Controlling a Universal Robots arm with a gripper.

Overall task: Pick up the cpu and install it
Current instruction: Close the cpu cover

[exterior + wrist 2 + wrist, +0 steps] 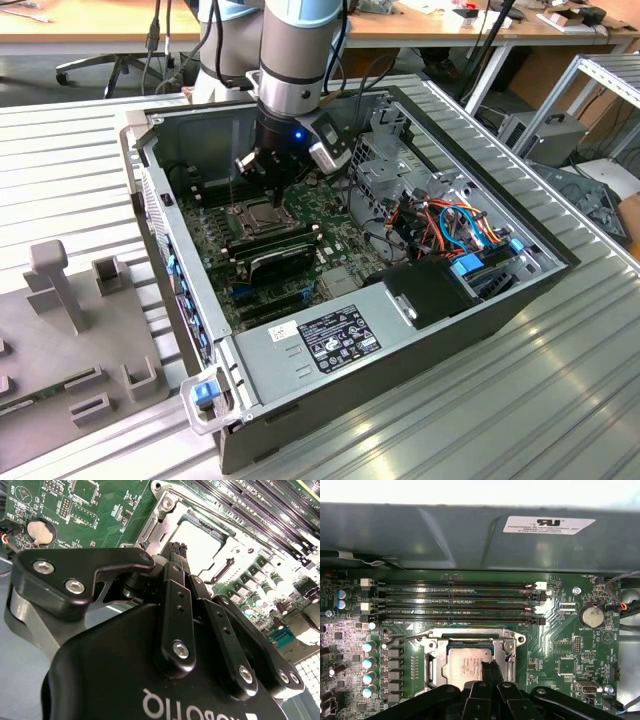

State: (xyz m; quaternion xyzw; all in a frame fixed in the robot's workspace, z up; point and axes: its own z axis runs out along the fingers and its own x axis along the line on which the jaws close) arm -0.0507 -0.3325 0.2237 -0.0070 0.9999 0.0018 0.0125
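The pincer (487, 666) is clenched, its two thin tips pressed together with nothing visible between them; it hangs right over the cpu (465, 666), though I cannot tell whether it touches the chip's face. The cpu lies flat directly beneath those tips, ringed by the silver socket frame (509, 645), so picking up and seating look done, while whether the socket lever is latched cannot be judged. Beyond the socket from the pincer run the long memory slots (455, 602).

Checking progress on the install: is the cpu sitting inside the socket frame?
Yes, the cpu sits within the opening of the silver socket frame.
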